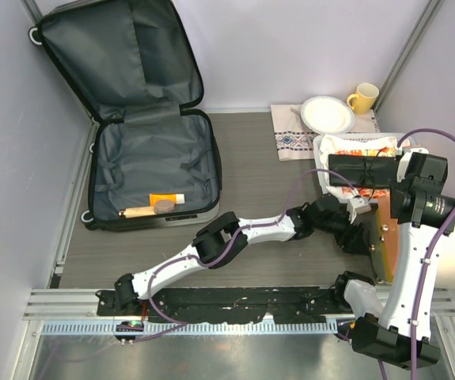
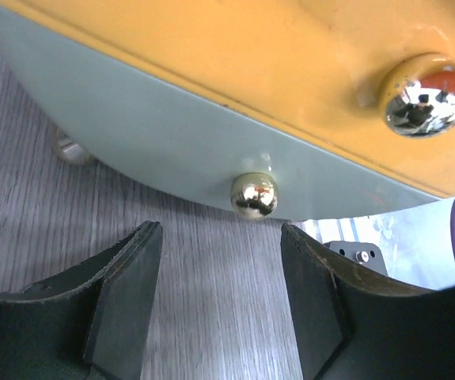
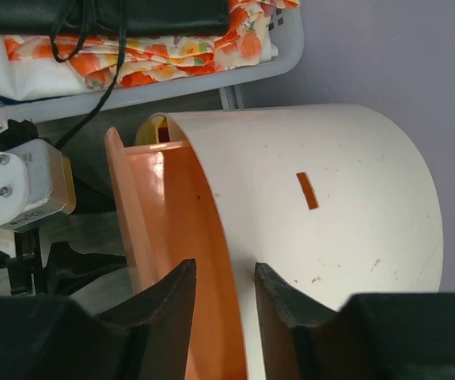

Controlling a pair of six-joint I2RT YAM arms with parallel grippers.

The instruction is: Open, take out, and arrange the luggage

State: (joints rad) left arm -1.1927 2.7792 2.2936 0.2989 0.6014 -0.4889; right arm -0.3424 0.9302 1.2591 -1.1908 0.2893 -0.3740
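**Luggage, open, far left of table: unpacking step in hand.**
Lid propped against the back wall, lining upward; long axis seemingly across the table, wheels leftward. White-and-orange domed item at right edge: right gripper straddles its rim (clamped or not, cannot tell); left gripper gapes empty by its studded base. Next calls for letting go, then fetching the orange tube.

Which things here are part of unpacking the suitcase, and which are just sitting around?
Part of the job:
- suitcase, lying open
- orange tube and wooden-handled item inside it
- white dome with an orange face, at the arms
- probably the basket holding floral cloth and black pouch

Just lying about:
- plate
- yellow mug
- patterned cloth
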